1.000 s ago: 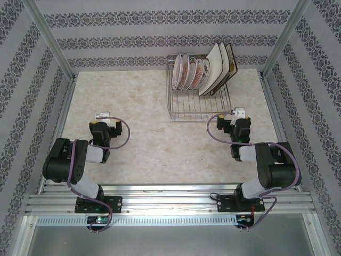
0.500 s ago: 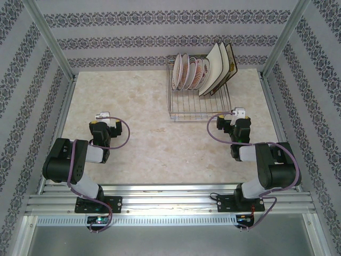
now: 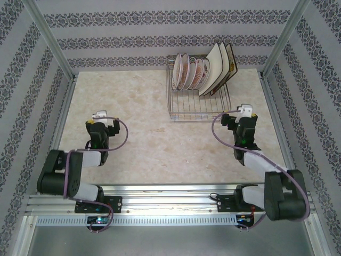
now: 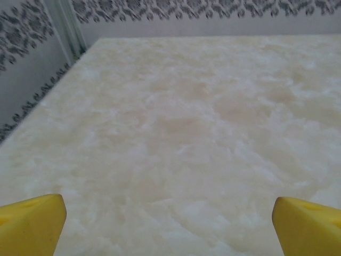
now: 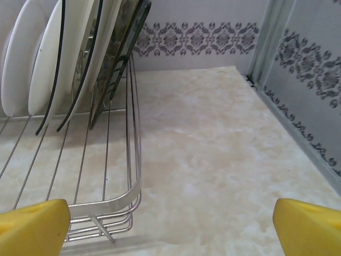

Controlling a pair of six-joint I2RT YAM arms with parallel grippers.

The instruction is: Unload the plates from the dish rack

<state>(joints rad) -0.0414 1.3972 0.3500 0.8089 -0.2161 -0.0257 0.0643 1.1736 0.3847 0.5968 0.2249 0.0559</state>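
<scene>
— Where do our grippers stand?

— Our left gripper has its jaws spread wide with nothing between them. In its wrist view the yellow fingertips poke in at the bottom corners, the rest of each cut off by the frame, over bare marbled table.

— And the right one?

— Our right gripper is just as wide apart and empty. Ahead of it, at the lower left of its view, we see a rounded corner of the dish rack.

— The plates?

— They stand on edge at the rack's far end, upper right of centre in the top view: round plates on the left, square plates leaning beside them. In the right wrist view their tops are cut off at the upper left, and they overlap too much for us to count them.
</scene>
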